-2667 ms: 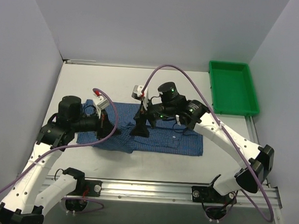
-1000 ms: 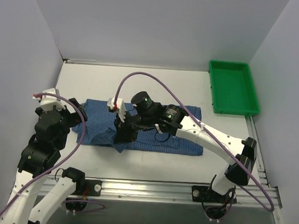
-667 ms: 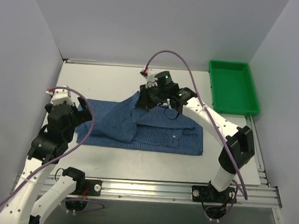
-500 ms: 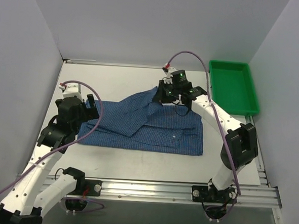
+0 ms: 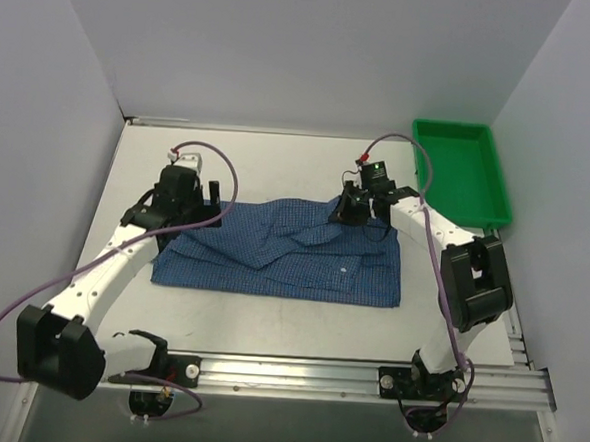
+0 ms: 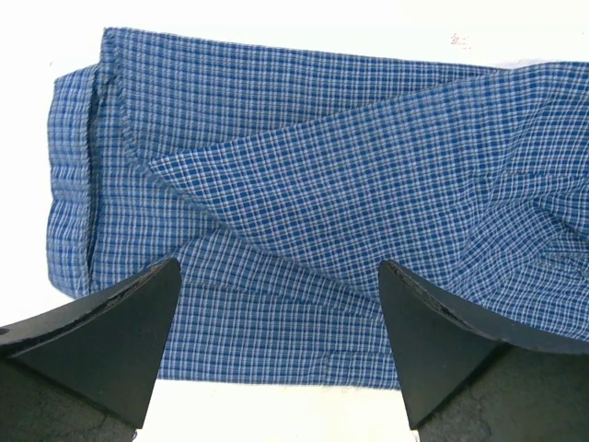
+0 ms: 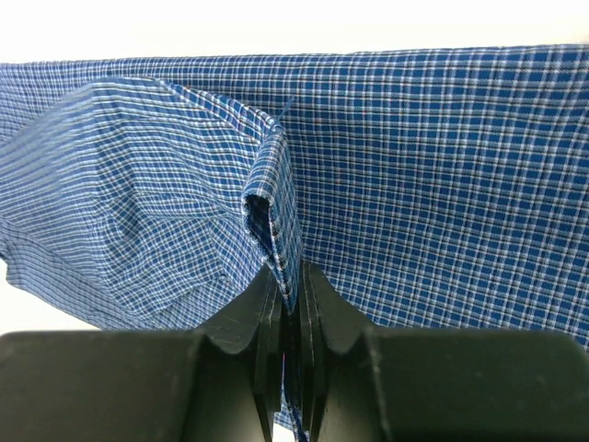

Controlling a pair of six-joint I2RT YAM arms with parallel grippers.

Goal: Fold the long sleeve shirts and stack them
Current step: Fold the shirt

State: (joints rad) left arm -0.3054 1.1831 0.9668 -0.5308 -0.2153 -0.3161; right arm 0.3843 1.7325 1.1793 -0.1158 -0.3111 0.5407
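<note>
One blue fine-checked long sleeve shirt point(image 5: 293, 256) lies partly folded across the middle of the white table. My right gripper point(image 5: 352, 210) is at the shirt's far right part, shut on a raised fold of the cloth point(image 7: 276, 198); in the right wrist view the fabric runs up out of the closed jaws. My left gripper point(image 5: 202, 199) hovers over the shirt's far left corner, open wide with nothing between its fingers point(image 6: 110, 322). The left wrist view shows the folded layers of the shirt point(image 6: 304, 184) below it and the table edge of the cloth.
A green tray point(image 5: 460, 173) stands at the far right of the table. Bare white tabletop point(image 5: 248, 163) lies behind the shirt and in front of it point(image 5: 289, 326). Grey walls close in the left, back and right sides.
The right gripper has carried the pinched cloth from the shirt's left-middle up and across to the far right. The left arm has swung forward from the shirt's left-middle to its far left corner.
</note>
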